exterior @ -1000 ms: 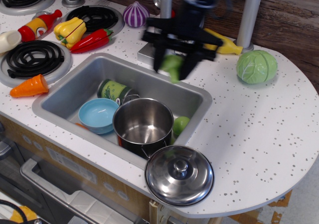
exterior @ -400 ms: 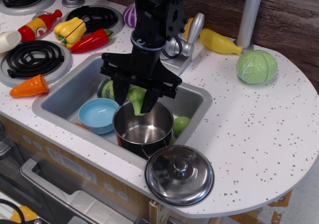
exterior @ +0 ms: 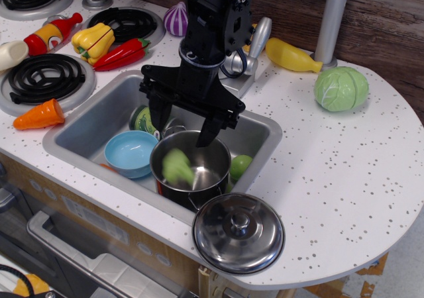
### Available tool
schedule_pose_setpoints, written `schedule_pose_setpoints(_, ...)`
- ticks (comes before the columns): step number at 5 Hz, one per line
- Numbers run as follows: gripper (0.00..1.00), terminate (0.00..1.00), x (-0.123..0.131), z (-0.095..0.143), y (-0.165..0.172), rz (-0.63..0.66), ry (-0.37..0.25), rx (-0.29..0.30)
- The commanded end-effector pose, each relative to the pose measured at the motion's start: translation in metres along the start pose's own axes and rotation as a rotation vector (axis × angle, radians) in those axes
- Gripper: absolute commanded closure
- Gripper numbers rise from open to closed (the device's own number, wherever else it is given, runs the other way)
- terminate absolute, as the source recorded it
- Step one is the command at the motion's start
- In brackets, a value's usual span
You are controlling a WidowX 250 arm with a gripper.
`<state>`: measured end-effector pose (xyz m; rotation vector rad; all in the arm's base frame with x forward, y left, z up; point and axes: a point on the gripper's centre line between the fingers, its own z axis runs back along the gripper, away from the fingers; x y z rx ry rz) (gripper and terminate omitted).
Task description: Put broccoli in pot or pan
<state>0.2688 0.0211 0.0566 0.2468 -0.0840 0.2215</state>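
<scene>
observation.image: the hand (exterior: 182, 127) gapes open above the pot (exterior: 191, 169); broccoli (exterior: 177, 166) lies inside, below it.

I see the pot (exterior: 191, 169) as polished steel, bright like a mirror inside with a dark band low on its wall, and the lid (exterior: 238, 232) beside it has the same glossy metal finish. The broccoli (exterior: 177, 167) looks like light-green plastic, blurred, while the gripper (exterior: 183, 127) is matt black. The sink (exterior: 93, 122) is brushed dull metal, the counter (exterior: 344, 172) is smooth white with dark speckles, and the bowl (exterior: 130, 153) is smooth blue plastic.
</scene>
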Motion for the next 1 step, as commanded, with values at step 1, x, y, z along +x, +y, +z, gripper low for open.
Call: schedule_pose_setpoints(1, 0.00, 1.00, 0.0066, 0.0113, 0.0001, -0.001, -0.052, -0.012)
